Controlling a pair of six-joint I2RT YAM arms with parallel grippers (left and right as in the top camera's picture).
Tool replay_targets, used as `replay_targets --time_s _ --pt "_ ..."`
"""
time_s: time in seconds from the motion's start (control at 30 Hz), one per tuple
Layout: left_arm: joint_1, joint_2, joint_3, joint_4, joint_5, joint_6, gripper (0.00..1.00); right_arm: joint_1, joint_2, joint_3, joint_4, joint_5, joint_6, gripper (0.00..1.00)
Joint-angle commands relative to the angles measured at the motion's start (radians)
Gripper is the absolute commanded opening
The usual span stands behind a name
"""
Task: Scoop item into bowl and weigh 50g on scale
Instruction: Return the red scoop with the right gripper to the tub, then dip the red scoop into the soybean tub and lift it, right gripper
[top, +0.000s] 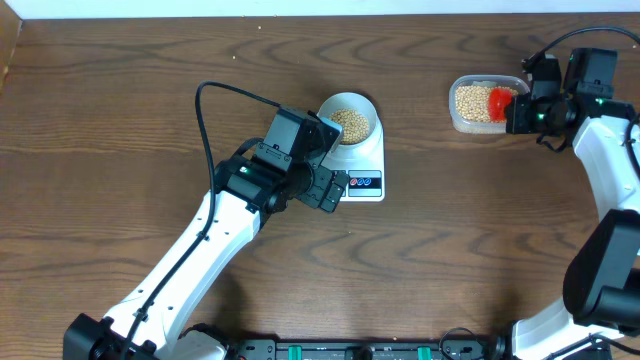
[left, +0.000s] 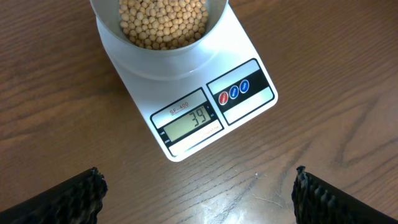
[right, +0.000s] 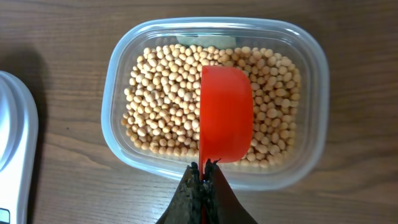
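Tan-yellow soybeans (left: 163, 22) part-fill the pale bowl (left: 149, 59) standing on the white scale (left: 249, 93), whose display (left: 189, 121) reads 39, so most of the 50 g appears delivered and a small top-up remains. Left gripper (left: 199, 186) hangs empty before the scale with fingers wide apart, while the right gripper (right: 203, 171) is clamped on the handle of a red scoop (right: 225, 115) over the clear bean tub (right: 311, 93), well apart from the scale. Whether the scoop is loaded cannot be told, and the bowl's far rim is cut off in the left wrist view.
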Motion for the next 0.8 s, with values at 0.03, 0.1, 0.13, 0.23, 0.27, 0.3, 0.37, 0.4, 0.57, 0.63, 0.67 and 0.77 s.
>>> replay_targets --time_s 0.03,0.1,0.13,0.23,0.27,0.3,0.37,0.4,0.57,0.63,0.67,0.77 --pt "0.005 -0.009 0.001 0.0 0.009 0.006 0.98 0.0 0.043 -0.001 0.018 -0.077 0.048 0.01" --pt "0.005 -0.009 0.001 0.0 0.009 0.006 0.98 0.002 0.06 -0.001 0.019 -0.08 0.057 0.01" --pt "0.005 -0.009 0.001 0.0 0.009 0.007 0.98 0.002 0.065 -0.001 0.019 -0.088 0.062 0.01" --pt "0.005 -0.009 0.001 0.0 0.009 0.006 0.98 0.002 0.079 -0.001 0.021 -0.119 0.064 0.01" --pt "0.005 -0.009 0.001 0.0 0.009 0.006 0.98 0.002 0.08 -0.001 0.026 -0.141 0.064 0.01" --pt "0.005 -0.009 0.001 0.0 0.009 0.007 0.98 0.002 0.08 -0.001 0.029 -0.15 0.064 0.01" --pt "0.005 -0.009 0.001 0.0 0.009 0.006 0.98 0.002 0.08 -0.001 0.039 -0.184 0.064 0.01" --pt "0.005 -0.009 0.001 0.0 0.009 0.007 0.98 0.002 0.08 -0.001 0.043 -0.203 0.064 0.01" --pt "0.005 -0.009 0.001 0.0 0.009 0.007 0.98 0.0 0.08 -0.001 0.046 -0.215 0.072 0.01" --pt "0.005 -0.009 0.001 0.0 0.009 0.006 0.98 -0.008 0.079 -0.001 0.045 -0.216 0.072 0.01" --pt "0.005 -0.009 0.001 0.0 0.009 0.006 0.98 -0.016 0.079 -0.001 0.046 -0.215 0.077 0.01" --pt "0.005 -0.009 0.001 0.0 0.009 0.006 0.98 -0.043 0.079 -0.001 0.05 -0.227 0.091 0.01"
